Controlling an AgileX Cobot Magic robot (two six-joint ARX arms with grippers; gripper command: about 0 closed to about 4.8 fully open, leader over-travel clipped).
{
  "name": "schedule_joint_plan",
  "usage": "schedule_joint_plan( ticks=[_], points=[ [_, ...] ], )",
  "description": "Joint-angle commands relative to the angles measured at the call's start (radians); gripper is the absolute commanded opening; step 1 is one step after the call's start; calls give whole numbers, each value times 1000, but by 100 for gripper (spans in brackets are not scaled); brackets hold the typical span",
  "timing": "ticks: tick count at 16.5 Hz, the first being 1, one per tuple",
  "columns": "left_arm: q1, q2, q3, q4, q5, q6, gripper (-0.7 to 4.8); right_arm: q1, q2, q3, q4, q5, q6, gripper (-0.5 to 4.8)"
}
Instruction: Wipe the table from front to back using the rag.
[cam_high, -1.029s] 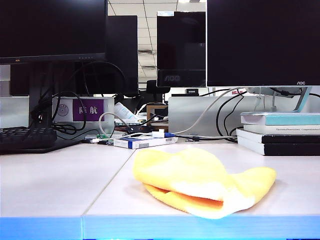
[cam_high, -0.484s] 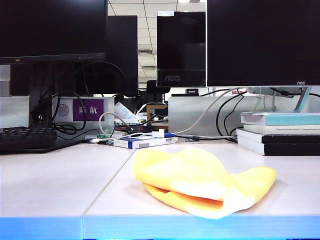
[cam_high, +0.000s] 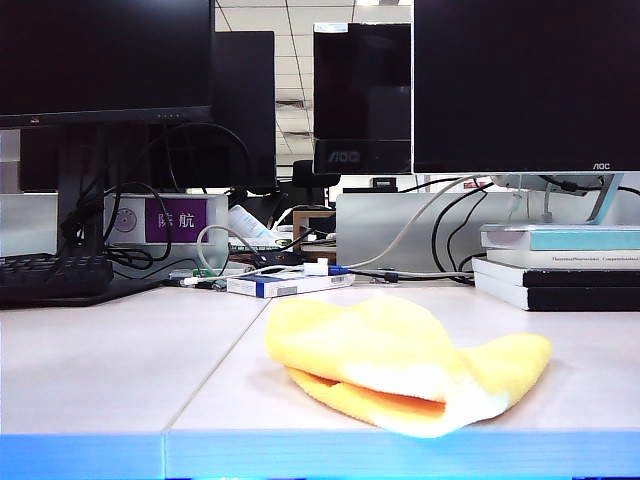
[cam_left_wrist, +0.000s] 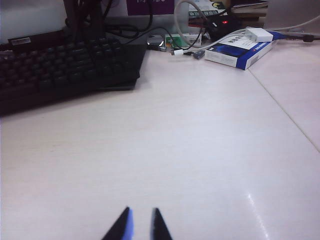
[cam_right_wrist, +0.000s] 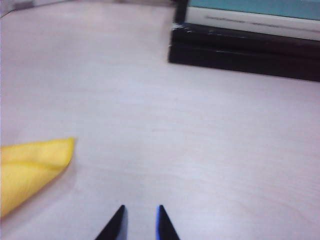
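Note:
The yellow rag (cam_high: 400, 365) lies folded on the pale table (cam_high: 120, 370) near its light blue front edge, right of the seam, with its darker inner side showing at the fold. No gripper shows in the exterior view. In the right wrist view my right gripper (cam_right_wrist: 141, 207) hovers open over bare table (cam_right_wrist: 210, 130), empty, with a corner of the rag (cam_right_wrist: 30, 165) off to one side and apart from it. My left gripper (cam_left_wrist: 141, 212) is narrowly open over bare table (cam_left_wrist: 200, 150), with nothing between its fingertips.
A black keyboard (cam_left_wrist: 65, 65) and a white-and-blue box (cam_left_wrist: 240, 50) among cables lie beyond the left gripper. A stack of books (cam_right_wrist: 250, 45) stands beyond the right gripper. Monitors (cam_high: 520, 80) and a tangle of cables line the back of the table.

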Motion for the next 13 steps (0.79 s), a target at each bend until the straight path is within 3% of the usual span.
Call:
schedule_joint_plan(
  ticks=[1, 6, 13],
  points=[
    [0, -2, -2, -14, 2, -3, 61, -97, -36, -29, 88, -127, 4, 83],
    [0, -2, -2, -14, 2, -3, 62, -316, -76, -50, 97, -196, 4, 83],
    [0, -2, -2, -14, 2, -3, 61, -330, -76, -61, 137, -189, 4, 83]
  ],
)
